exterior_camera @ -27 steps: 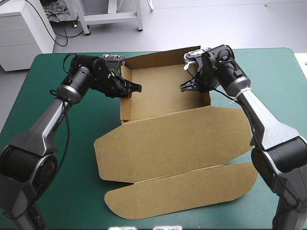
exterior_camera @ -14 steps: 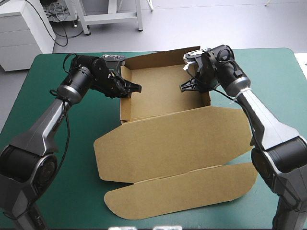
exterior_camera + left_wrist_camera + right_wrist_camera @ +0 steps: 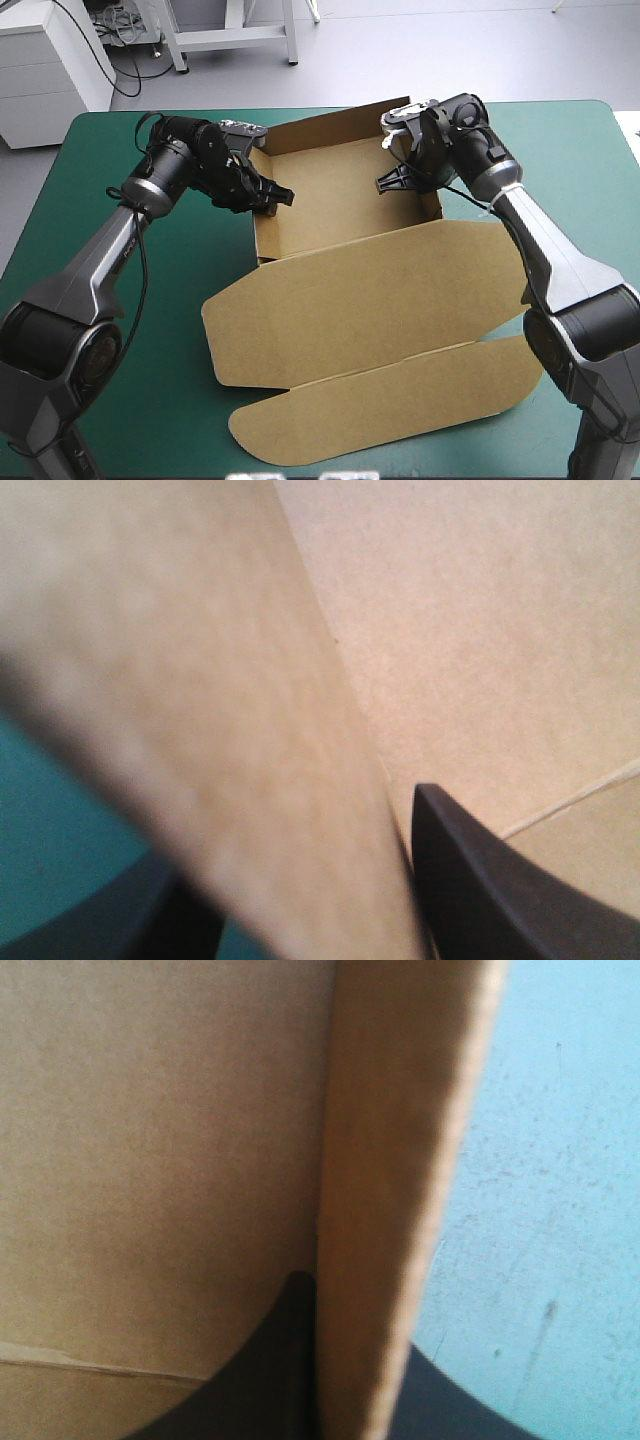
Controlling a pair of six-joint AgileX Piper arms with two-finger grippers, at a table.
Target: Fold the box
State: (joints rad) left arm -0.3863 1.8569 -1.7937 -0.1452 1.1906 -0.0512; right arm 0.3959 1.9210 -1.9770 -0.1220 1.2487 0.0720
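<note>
Teal-green cover [image 3: 120, 300] | box [image 3: 340, 290] | left gripper [image 3: 305, 840] open around wall, right gripper [image 3: 360, 1315] pinches wall (wrist views)

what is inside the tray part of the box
Only bare brown board shows inside the box. One finger of the left gripper and one of the right gripper reach in over the side walls they straddle; the floor beneath them is covered.
</note>
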